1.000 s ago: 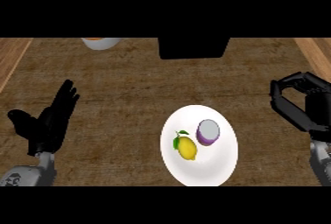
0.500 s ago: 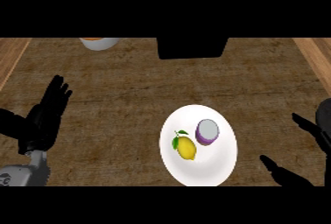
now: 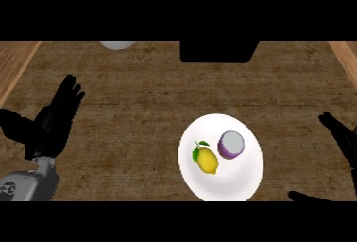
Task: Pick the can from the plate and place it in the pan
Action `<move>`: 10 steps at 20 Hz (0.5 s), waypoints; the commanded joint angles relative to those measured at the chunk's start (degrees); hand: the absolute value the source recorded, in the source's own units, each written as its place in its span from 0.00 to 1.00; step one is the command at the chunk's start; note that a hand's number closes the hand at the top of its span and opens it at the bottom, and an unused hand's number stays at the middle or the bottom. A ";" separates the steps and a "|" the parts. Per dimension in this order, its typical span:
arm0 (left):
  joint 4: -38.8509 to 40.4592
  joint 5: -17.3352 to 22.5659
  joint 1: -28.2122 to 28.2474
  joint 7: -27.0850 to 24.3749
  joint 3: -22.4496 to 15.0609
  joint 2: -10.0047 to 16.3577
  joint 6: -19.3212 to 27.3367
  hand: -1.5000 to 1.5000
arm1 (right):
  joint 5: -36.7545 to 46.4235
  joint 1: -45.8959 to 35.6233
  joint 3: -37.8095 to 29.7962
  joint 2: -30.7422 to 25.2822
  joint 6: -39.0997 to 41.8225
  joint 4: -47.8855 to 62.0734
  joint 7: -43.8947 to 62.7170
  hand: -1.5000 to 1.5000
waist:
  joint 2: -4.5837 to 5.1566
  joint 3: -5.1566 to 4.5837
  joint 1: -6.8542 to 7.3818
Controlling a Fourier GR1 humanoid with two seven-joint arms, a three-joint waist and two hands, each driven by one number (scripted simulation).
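- Can (image 3: 231, 144): stands on the plate (image 3: 226, 183), in its upper right part. It has a purple wall and a grey top that faces up toward the view.
- Handling (judgement): a small can is likely light and stiff. Its wall is smooth and round, so it may slip or roll if tipped. It is not fragile.
- Hold point (judgement): take it across the wall, thumb on one side and fingers on the other, below the top rim. Approach from the right, the side away from the lemon (image 3: 207, 160).
- Plate: white and round, lying on the desk (image 3: 140, 94). It holds two things, the can and a yellow lemon with a green leaf. The lemon lies just beside the can, to its lower left. Whether they touch cannot be told.
- Pan (image 3: 216, 51): a dark shape at the far edge of the desk, well apart from the plate and taken to be the pan. Only part of it shows, so its contents cannot be told.
- Right hand (image 3: 345, 142): at the right edge of the view, near the plate but apart from the can. Fingers and thumb are spread wide and it holds nothing.
- Left hand (image 3: 52, 125): rests at the left of the view, well apart from the plate, with fingers straight and pointing up. It holds nothing.
- Pale object (image 3: 117, 45): sits at the far edge, left of the pan. It is cut off by the view, so its kind cannot be told.
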 commanded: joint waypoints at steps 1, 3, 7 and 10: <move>0.88 -1.08 -0.05 -1.26 -0.37 -0.73 -0.03 0.50 | 1.97 -9.10 2.34 -1.89 12.10 -1.24 12.99 0.00 | 0.26 0.00 1.34; 1.93 0.67 -2.95 0.81 1.11 0.10 -1.21 0.50 | -0.15 -15.09 4.31 -0.93 18.17 -0.98 18.08 0.00 | 0.36 0.01 1.68; 1.86 -0.61 -2.91 0.97 -0.63 -1.76 -0.20 0.50 | -5.56 -18.64 9.54 1.87 26.82 4.93 21.87 0.00 | 0.31 0.09 1.66; 3.87 -1.02 -5.26 0.99 0.60 -0.98 -0.27 0.50 | -11.46 -22.09 12.15 4.88 33.48 5.28 27.58 0.00 | 0.32 0.07 1.18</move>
